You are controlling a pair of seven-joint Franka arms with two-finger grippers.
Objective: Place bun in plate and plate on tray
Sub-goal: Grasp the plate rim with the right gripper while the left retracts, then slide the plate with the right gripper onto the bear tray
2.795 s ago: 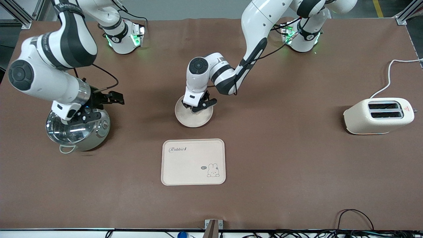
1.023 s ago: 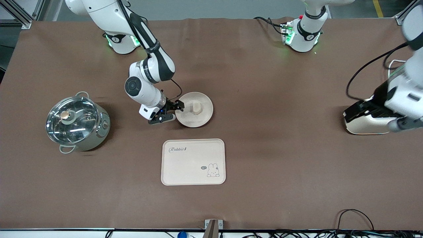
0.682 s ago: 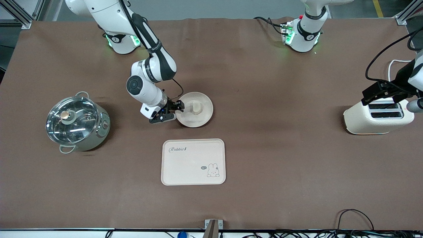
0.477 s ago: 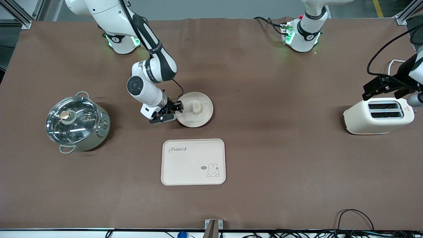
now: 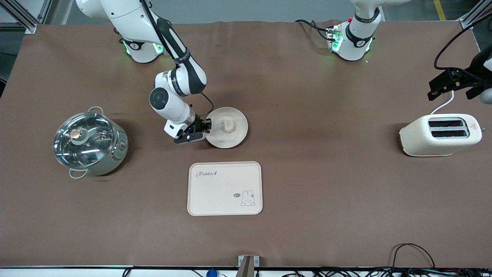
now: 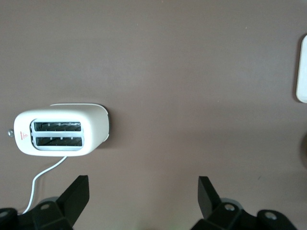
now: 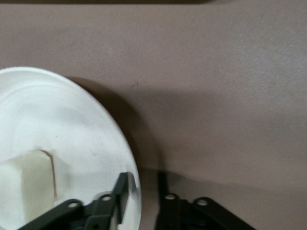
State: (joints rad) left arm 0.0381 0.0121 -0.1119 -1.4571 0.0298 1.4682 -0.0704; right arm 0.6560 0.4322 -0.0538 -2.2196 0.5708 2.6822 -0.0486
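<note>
Fingers of the right gripper are closing around the raised rim of the plate, one inside and one outside, at its edge toward the right arm's end of the surface. This plain round cream dish carries the bun, a small pale lump. Nearer the front camera lies the tray, cream, rectangular with rounded corners, lettered "Rabbit" beside a rabbit drawing. Spread wide and empty, the left gripper hangs above the brown surface near a glossy cream toaster.

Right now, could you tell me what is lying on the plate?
The bun sits on the plate; the right gripper is closing around its rim. What lies beneath the plate is hidden.
</note>
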